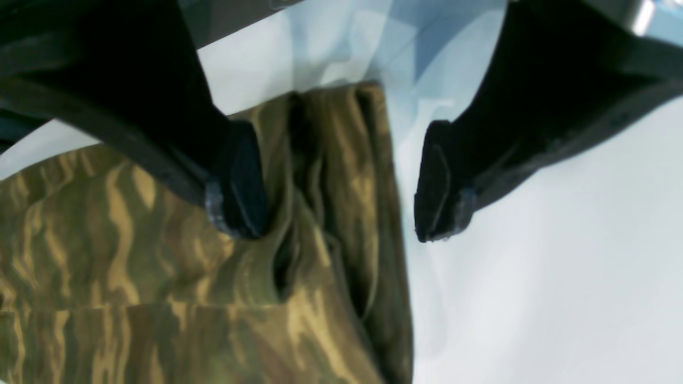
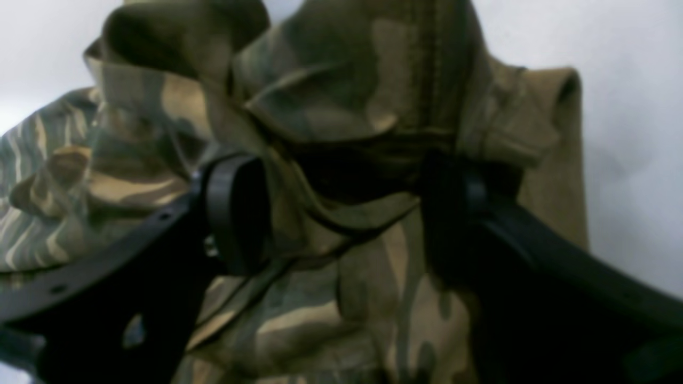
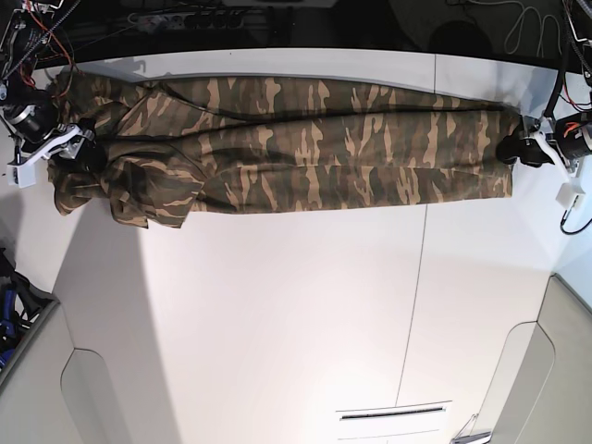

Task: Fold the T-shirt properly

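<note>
The camouflage T-shirt [image 3: 305,153] lies stretched in a long band across the far part of the white table [image 3: 277,314]. One end is bunched at the left of the base view. My left gripper [image 3: 511,150] is at the shirt's right end. In the left wrist view this gripper [image 1: 339,186] stands open astride a bunched edge of the cloth [image 1: 331,213], with one pad [image 1: 237,181] against the fabric and the other over bare table. My right gripper [image 3: 88,155] is at the bunched end. Its jaws [image 2: 341,213] stand wide, with crumpled folds [image 2: 341,106] between and behind the fingers [image 2: 235,213].
Cables and a power strip [image 3: 213,17] run along the dark strip behind the table. Grey panels sit at the front left [image 3: 92,398] and front right [image 3: 527,370] corners, and a slot [image 3: 393,413] is near the front edge. A seam [image 3: 416,296] crosses the tabletop.
</note>
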`<action>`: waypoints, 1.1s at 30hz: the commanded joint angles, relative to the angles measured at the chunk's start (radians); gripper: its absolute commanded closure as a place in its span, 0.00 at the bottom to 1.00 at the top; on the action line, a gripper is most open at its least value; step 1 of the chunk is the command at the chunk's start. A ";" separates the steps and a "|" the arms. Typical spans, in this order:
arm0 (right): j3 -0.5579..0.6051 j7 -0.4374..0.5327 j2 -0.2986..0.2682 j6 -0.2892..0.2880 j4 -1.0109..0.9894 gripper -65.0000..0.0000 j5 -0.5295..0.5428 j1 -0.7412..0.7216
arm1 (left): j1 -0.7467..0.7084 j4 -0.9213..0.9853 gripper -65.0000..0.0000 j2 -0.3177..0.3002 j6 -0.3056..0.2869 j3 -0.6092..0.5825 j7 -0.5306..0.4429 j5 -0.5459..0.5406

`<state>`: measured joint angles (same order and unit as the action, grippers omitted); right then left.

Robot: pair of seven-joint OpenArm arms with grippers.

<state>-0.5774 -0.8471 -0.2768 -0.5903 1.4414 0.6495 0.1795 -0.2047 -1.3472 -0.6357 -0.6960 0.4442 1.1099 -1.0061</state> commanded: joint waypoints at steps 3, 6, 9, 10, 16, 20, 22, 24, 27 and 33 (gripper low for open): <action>-0.001 -0.025 -0.011 0.006 0.006 0.32 -0.002 -0.002 | 0.005 -0.011 0.28 -0.018 -0.002 0.008 -0.007 -0.029; -0.001 -0.025 -0.011 0.006 0.006 0.32 -0.002 -0.002 | 0.005 -0.011 0.28 -0.013 -0.002 0.008 -0.007 -0.023; -0.001 -0.025 -0.011 0.006 0.006 0.32 -0.002 -0.002 | 0.005 -0.011 0.28 -0.008 -0.002 0.008 -0.009 -0.001; -0.001 -0.025 -0.011 0.006 0.006 0.32 -0.002 -0.002 | 0.005 -0.011 0.28 -0.007 -0.002 0.008 -0.010 0.003; -0.001 -0.025 -0.011 0.006 0.006 0.32 -0.002 -0.002 | 0.004 -0.011 0.28 0.017 -0.002 0.008 -0.011 0.029; -0.001 -0.025 -0.011 0.006 0.006 0.32 -0.002 -0.002 | 0.002 -0.011 0.28 0.058 -0.002 0.008 -0.010 0.045; -0.001 -0.026 -0.011 0.006 0.006 0.32 -0.002 -0.002 | 0.002 -0.011 0.28 0.074 -0.002 0.008 -0.006 0.044; -0.001 -0.026 -0.011 0.006 0.006 0.32 -0.002 -0.002 | -0.001 -0.011 0.28 0.080 -0.002 0.008 0.005 0.027; -0.001 -0.026 -0.011 0.006 0.006 0.32 -0.002 -0.002 | -0.001 -0.011 0.28 0.079 -0.002 0.008 0.075 -0.051; -0.001 -0.026 -0.011 0.006 0.006 0.32 -0.002 -0.002 | 0.000 -0.011 0.54 0.078 -0.002 0.008 0.135 -0.200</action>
<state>-0.5774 -0.8501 -0.2768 -0.5900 1.4414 0.6510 0.1795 -0.2077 -1.3479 -0.5396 -0.6960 0.4469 1.2495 -1.1793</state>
